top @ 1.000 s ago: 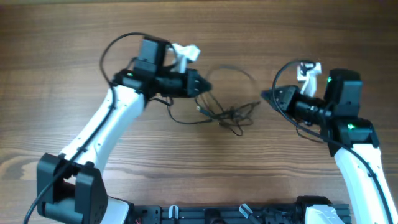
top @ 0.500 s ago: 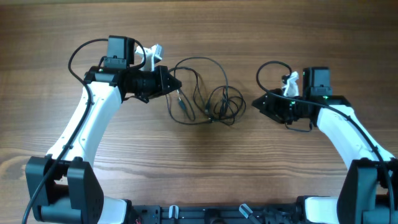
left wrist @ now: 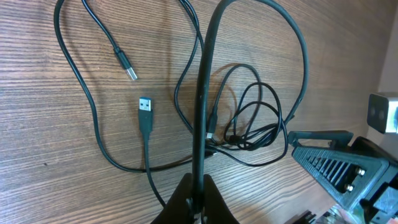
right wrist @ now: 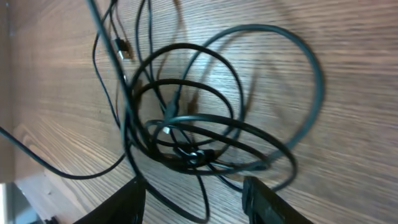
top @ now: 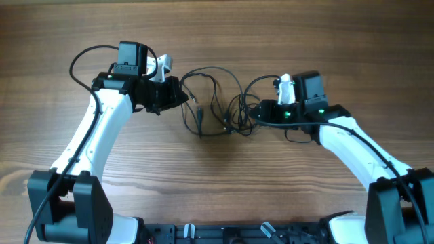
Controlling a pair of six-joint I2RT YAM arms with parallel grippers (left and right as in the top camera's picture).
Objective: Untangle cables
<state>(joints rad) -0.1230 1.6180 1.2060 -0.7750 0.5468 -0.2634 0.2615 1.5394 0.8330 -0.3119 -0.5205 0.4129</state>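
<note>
The cables [top: 230,120] lie mid-bench as one loose bunch, with the left pincer [top: 183,95] at its nine o'clock side and the right pincer [top: 256,112] at its three o'clock side. The two seem placed opposite so that a pull from either end would spread the loops apart rather than drag the whole bunch along. In the left wrist view the left pincer [left wrist: 196,186] is clenched on a single strand, which rises from its tips toward twelve o'clock and bends over to the right in a slack arc. A USB plug [left wrist: 144,106] and a smaller plug [left wrist: 129,67] lie free on the wood at about ten o'clock of that grip. The right pincer [right wrist: 199,199] is released, with its fingers part open on either side of the knot [right wrist: 186,152] (the densest crossing of loops, just ahead of the tips), which looks like a set-up for closing on it. The bench [top: 339,41] runs bare out of frame toward twelve, three and nine o'clock, so either arm has room to draw outward. Only at six o'clock do the arm bases and a dark rail [top: 224,234] crowd the space. I judge that sideways pulls are safest.
</note>
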